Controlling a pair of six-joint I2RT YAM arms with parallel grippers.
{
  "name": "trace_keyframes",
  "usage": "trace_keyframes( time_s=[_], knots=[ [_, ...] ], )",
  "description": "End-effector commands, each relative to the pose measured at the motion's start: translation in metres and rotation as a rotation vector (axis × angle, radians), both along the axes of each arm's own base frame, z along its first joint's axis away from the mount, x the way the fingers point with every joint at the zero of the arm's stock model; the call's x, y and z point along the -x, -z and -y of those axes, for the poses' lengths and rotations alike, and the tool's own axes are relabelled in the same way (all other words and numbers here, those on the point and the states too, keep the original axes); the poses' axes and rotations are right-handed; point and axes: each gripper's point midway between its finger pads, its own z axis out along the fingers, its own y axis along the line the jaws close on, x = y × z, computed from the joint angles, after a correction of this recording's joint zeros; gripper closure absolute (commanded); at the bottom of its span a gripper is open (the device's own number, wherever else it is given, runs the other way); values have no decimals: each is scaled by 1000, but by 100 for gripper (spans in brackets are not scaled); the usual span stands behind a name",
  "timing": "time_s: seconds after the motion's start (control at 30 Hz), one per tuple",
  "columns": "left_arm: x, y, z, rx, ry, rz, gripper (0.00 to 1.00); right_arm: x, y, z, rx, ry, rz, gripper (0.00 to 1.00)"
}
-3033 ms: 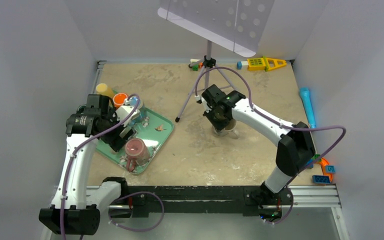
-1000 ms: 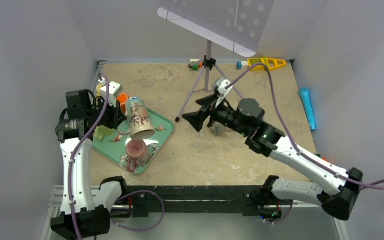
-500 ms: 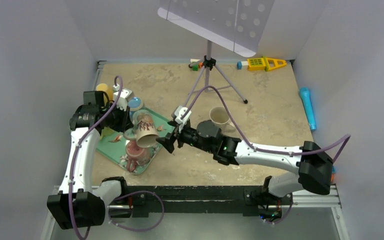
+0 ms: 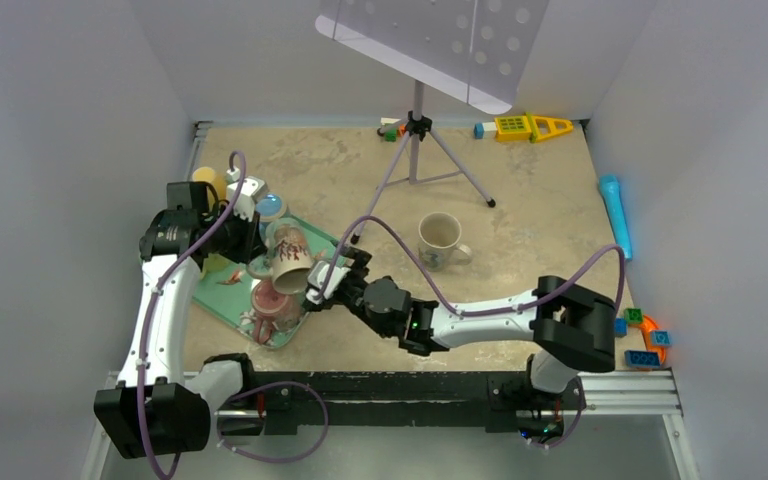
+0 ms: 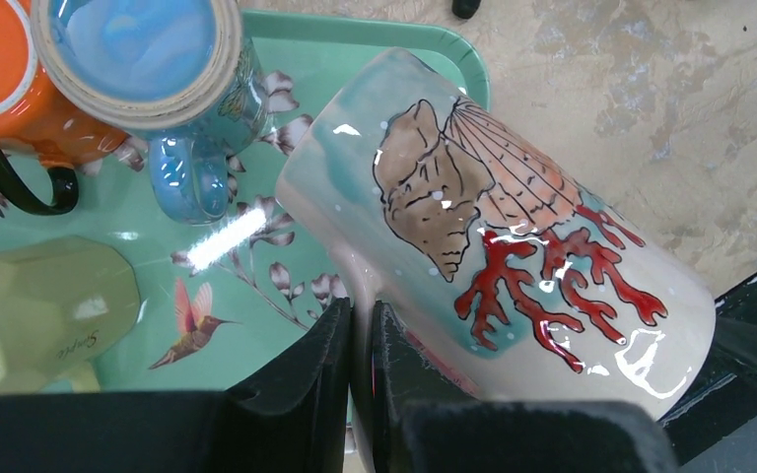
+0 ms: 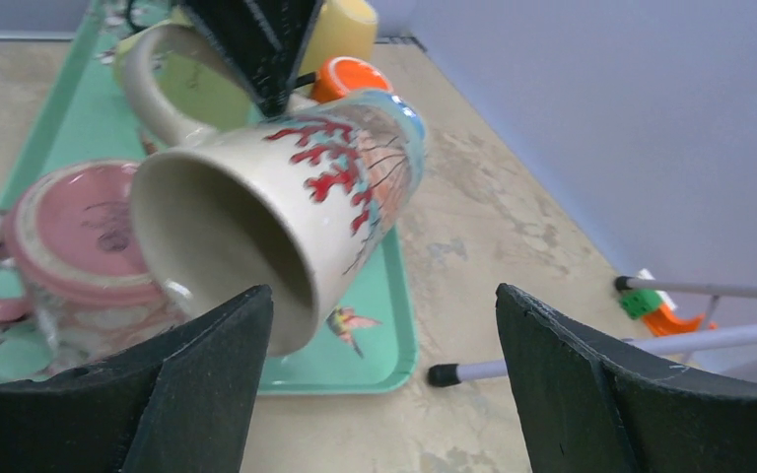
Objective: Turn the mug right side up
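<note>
The seashell mug [image 4: 290, 262] hangs in the air over the right part of the green tray [image 4: 332, 243], which lies on the left side of the table [image 4: 520, 200]. The mug is tilted well over. Its mouth faces near and right, and its base points back toward the far left. A brown conch shell and red coral are painted on its pale teal and cream wall [image 5: 513, 256].

The left gripper [image 5: 360, 325] is clenched on the mug's handle. The wrist view shows the cream handle pinched in the narrow gap between the two black fingers.

The right gripper [image 4: 325, 288] sits just beside the mug's rim on the near right, pointing at the open mouth. Its jaws are spread wide with nothing between them, and in its own view the mug [image 6: 296, 207] lies ahead of the fingertips, not touching them.

Under the held mug, a pink mug [image 4: 270, 300] stands on the near part of the tray with what looks like its base up. At the far end are a blue mug [image 5: 138, 59], upside down, and touching it an orange mug [image 5: 0, 89] with a black handle. A yellow-green faceted mug [image 5: 49, 305] bears one word in cursive script, too small to read for certain. The tray is printed with a hummingbird [image 5: 192, 320] and leaf sprigs.

A cream mug [image 4: 440, 238] stands upright on the bare table to the right, near the feet of a music stand [image 4: 415, 150].
</note>
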Motion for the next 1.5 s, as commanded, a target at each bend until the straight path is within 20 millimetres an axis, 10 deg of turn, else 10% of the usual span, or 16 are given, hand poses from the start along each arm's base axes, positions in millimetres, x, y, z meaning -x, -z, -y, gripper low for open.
trace_keyframes(
  time_s=[0.0, 0.27, 0.43, 0.5, 0.6, 0.67, 0.9, 1.47],
  knots=[
    [-11, -20, 11, 34, 68, 112, 100, -22, -51, -11, -93, 119, 125, 14],
    [-4, -26, 18, 56, 108, 123, 100, -43, -35, -42, 15, 147, 172, 23],
    [1, -27, 25, 86, 148, 120, 100, -46, -57, -40, -4, 151, 187, 100],
    [4, -37, 26, 83, 168, 133, 96, -47, -70, -34, -1, 172, 170, 100],
    [1, -60, 16, 28, 116, 202, 7, -50, -96, -21, -5, 193, 70, 100],
    [-4, -83, 5, -11, 38, 278, 0, -53, -113, -9, 8, 182, -27, 100],
    [2, -141, -6, -29, -84, 390, 0, -46, -142, 67, 72, 140, -308, 100],
    [9, -68, -3, -76, 37, 223, 0, -80, -122, 323, -138, 783, -614, 100]
  ],
)
